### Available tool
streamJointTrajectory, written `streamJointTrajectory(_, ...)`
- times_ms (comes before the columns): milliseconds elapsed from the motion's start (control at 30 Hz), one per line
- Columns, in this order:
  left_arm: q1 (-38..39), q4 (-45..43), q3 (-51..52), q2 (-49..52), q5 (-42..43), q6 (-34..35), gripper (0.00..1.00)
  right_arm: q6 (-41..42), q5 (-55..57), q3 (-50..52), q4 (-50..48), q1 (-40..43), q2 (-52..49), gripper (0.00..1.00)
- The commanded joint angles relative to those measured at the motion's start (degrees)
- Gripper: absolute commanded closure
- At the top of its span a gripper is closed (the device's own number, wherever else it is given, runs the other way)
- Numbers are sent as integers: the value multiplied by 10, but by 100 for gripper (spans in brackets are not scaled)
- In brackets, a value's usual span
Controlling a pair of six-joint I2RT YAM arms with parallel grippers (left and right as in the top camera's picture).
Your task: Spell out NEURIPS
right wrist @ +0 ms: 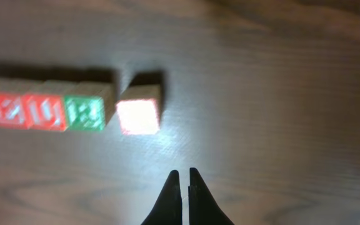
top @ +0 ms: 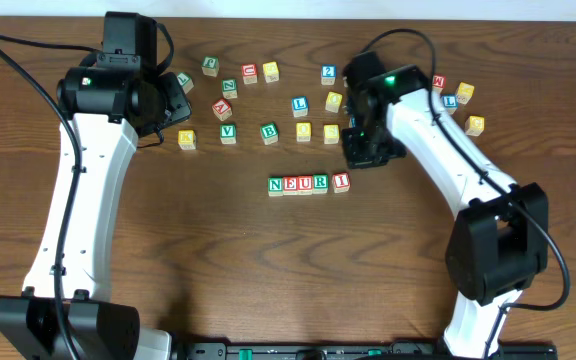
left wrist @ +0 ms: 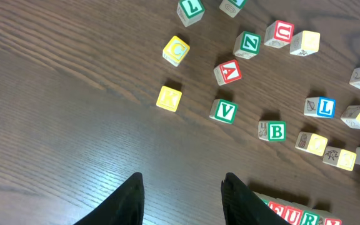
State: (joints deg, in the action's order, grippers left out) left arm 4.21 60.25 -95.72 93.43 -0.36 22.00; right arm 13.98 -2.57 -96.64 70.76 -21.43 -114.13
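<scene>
Overhead: the NEURI row (top: 309,184) lies just below-left of the right gripper (top: 363,152), its arm bent in from the near edge; the left gripper (top: 180,98) hangs well apart among loose cubes (top: 228,132)

Left wrist: fingers (left wrist: 132,201) apart and empty, the row right of them

Right wrist: fingers (right wrist: 173,195) pressed together, the row ahead-left, its end cube (right wrist: 138,115) slightly separate

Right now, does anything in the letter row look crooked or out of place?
The I cube ending the row sits slightly askew: a thin gap separates it from the R, and it is nudged a little out of line. The rest looks straight and tight.
</scene>
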Motion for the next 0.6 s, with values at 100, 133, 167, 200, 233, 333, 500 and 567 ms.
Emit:
streamJointTrajectory(100,-2,4,-1,5,-7,-10,60,48,1,87,-82,0,-10,99)
streamJointTrajectory(133,-2,4,-1,5,-8,-10,60,58,0,100,-98,2,-11,99)
streamJointTrajectory(167,-2,4,-1,5,-7,-10,60,63,0,111,-111,3,-11,99)
streamJointTrajectory(200,-2,4,-1,5,-7,-10,60,71,0,122,-122,2,-11,99)
streamJointTrajectory(233,-2,4,-1,5,-7,-10,60,73,-3,129,-130,2,-10,99)
streamJointTrajectory(333,-2,4,-1,5,-7,-10,60,73,-17,146,-153,2,-11,99)
streamJointTrajectory(500,-2,4,-1,5,-7,-10,60,75,-31,163,-178,-4,-11,99)
streamJointTrajectory(567,-2,4,-1,5,-7,-10,60,77,-34,166,-181,-6,-11,99)
